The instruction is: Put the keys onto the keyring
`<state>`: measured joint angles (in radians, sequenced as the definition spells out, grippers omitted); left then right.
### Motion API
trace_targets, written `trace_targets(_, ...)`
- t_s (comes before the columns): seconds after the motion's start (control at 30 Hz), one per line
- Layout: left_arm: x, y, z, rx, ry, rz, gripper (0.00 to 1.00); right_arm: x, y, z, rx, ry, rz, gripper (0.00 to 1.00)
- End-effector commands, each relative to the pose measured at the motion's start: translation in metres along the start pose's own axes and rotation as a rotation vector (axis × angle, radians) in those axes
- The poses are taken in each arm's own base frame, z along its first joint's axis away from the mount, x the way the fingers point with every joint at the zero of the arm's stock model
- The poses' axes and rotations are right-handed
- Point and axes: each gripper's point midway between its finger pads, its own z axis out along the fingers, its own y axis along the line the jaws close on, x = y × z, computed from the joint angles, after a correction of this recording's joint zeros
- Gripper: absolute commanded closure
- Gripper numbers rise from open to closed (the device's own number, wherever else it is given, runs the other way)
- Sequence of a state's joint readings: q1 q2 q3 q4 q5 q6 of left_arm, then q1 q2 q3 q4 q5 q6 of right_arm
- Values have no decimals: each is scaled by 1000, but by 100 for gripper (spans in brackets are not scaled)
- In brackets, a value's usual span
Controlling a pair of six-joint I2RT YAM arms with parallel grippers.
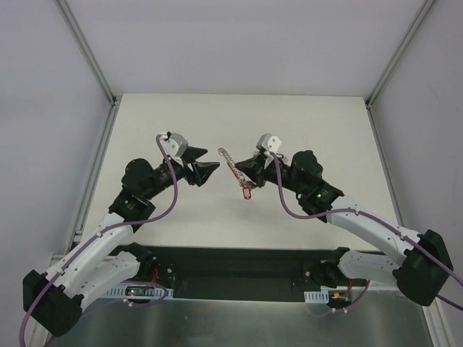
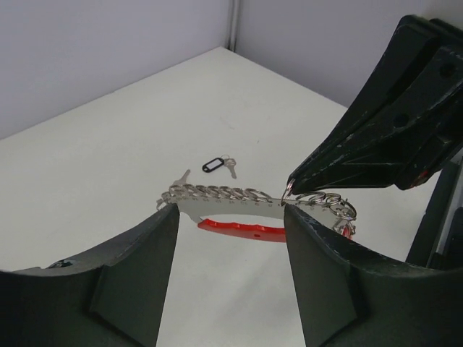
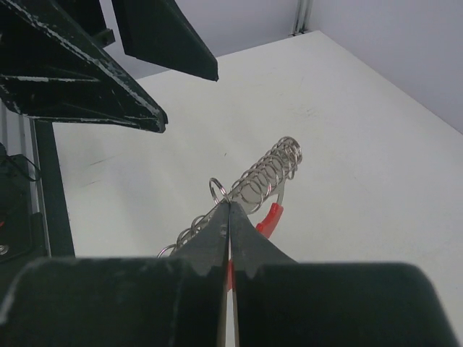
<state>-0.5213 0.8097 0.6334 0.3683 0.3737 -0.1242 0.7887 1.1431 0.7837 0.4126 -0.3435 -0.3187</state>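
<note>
- The right gripper (image 3: 228, 205) pinches the keyring (image 2: 221, 194) by its wire coils, jaws shut tight, apparently holding it off the white worktop (image 2: 101, 144)
- The left gripper (image 2: 230, 214) faces the ring, jaws apart and still short of it, gripping nothing
- A black-tagged key (image 2: 215, 165) lies on the worktop beyond
- Likely best: hold the ring level while the free jaws fetch a key; the beaded metal looks springy, the glossy red arc slippery, the keys thin and tiny
</note>
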Motion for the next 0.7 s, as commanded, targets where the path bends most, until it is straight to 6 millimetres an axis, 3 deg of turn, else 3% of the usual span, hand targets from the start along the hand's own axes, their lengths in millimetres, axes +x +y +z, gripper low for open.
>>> trace_targets(0.0,-45,-18,7,114,-132,49,43,-46,6,-12,4,-175,1,99)
trace_targets(0.3,-37,-51,8,329,-103,40,52,-57,11,-28,12,-243,31,99)
trace_targets(0.67,-27,-68,15,427,-87,48,59,-66,20,-34,-12,-276,45,99)
